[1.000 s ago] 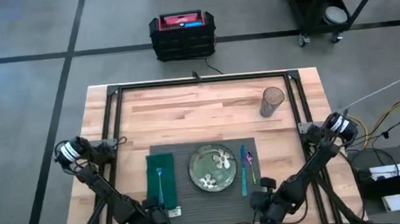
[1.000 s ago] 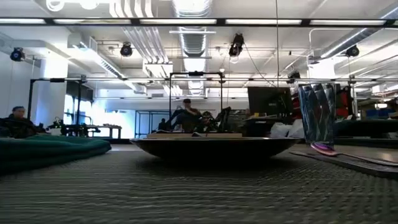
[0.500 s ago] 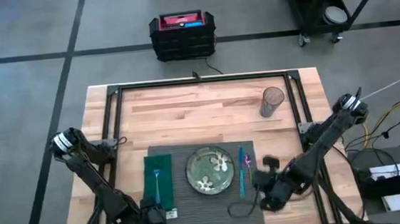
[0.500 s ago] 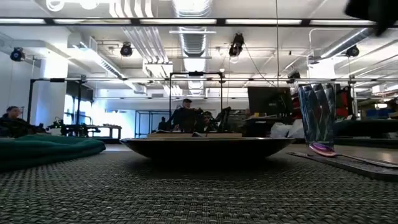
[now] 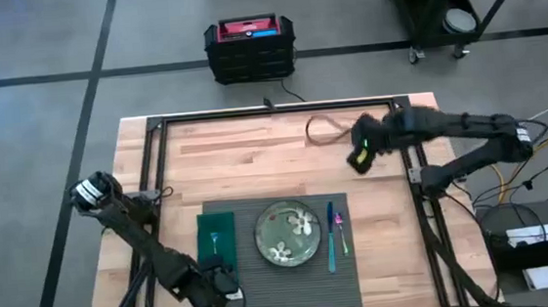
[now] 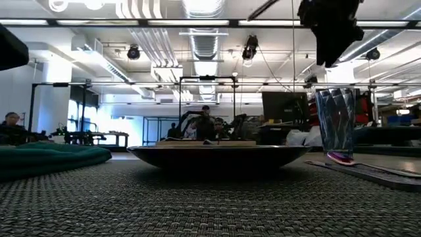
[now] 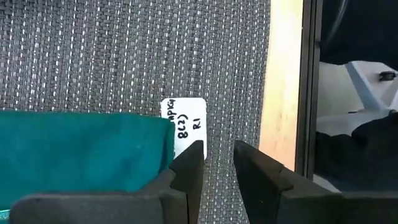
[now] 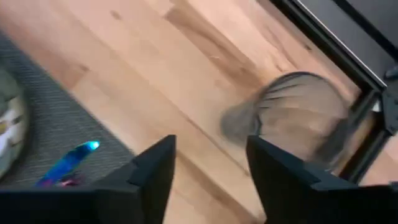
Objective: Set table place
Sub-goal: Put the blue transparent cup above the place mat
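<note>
Over the clear ribbed drinking glass (image 8: 305,118), our right gripper (image 8: 208,165), jaws wide, had swung from the dark grey ribbed placemat (image 5: 254,273), so the glass looked next.

Seen from overhead, the whole table (image 5: 254,145) and both arms are in view. A second camera sits at mat level on the placemat (image 6: 197,204), facing across the plate (image 6: 220,157) into the room. Wrist cameras look closely down: the left on placemat and napkin (image 7: 81,149), the right on bare wood near the glass (image 8: 298,115).
</note>
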`<state>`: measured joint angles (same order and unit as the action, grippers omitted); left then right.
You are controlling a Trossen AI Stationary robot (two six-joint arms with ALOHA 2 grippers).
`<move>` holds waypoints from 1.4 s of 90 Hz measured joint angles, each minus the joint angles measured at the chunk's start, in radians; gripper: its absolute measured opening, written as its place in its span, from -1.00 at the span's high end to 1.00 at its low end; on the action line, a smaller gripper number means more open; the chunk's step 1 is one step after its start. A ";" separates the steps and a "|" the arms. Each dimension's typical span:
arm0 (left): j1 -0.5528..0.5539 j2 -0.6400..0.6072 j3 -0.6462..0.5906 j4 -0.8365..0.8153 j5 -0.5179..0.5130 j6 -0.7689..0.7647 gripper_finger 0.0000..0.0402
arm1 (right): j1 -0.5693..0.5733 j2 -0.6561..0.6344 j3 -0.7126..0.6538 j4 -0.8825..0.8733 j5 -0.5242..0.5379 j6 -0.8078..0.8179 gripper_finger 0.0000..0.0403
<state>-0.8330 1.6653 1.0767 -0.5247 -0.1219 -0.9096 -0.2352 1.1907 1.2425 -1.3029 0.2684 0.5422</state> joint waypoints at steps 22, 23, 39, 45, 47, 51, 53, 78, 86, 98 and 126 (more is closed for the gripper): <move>0.009 -0.002 0.000 -0.004 0.000 0.015 0.62 | -0.136 0.048 -0.049 0.005 -0.033 -0.176 -0.13; 0.010 -0.002 0.000 -0.004 0.000 0.015 0.62 | -0.139 0.052 -0.052 0.005 -0.033 -0.181 -0.13; 0.023 -0.002 0.000 -0.006 0.000 0.019 0.62 | -0.171 0.106 -0.116 0.050 -0.033 -0.249 -0.02; 0.024 -0.002 0.000 -0.006 -0.004 0.019 0.62 | -0.182 0.122 -0.145 0.081 -0.033 -0.281 0.03; 0.024 -0.002 0.000 -0.006 -0.007 0.019 0.62 | -0.186 0.129 -0.152 0.086 -0.034 -0.299 0.06; 0.024 -0.002 0.000 -0.006 -0.012 0.016 0.62 | -0.191 0.145 -0.158 0.085 -0.034 -0.334 0.14; 0.024 -0.002 0.000 -0.006 -0.014 0.013 0.62 | -0.192 0.151 -0.159 0.085 -0.033 -0.342 0.20; 0.026 -0.002 0.000 -0.003 -0.029 -0.002 0.62 | -0.115 0.140 -0.068 0.073 -0.127 -0.472 0.92; 0.027 -0.002 0.000 -0.003 -0.038 -0.008 0.62 | -0.045 0.139 -0.031 0.087 -0.174 -0.505 0.98; 0.032 -0.002 0.000 -0.002 -0.038 -0.019 0.62 | 0.064 0.174 -0.014 0.102 -0.194 -0.484 0.99; 0.044 -0.003 0.000 0.000 -0.038 -0.032 0.62 | 0.183 0.295 0.022 0.114 -0.206 -0.457 1.00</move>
<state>-0.7891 1.6623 1.0767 -0.5249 -0.1595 -0.9419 -0.0519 1.4862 1.2643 -1.1886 0.0628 0.0856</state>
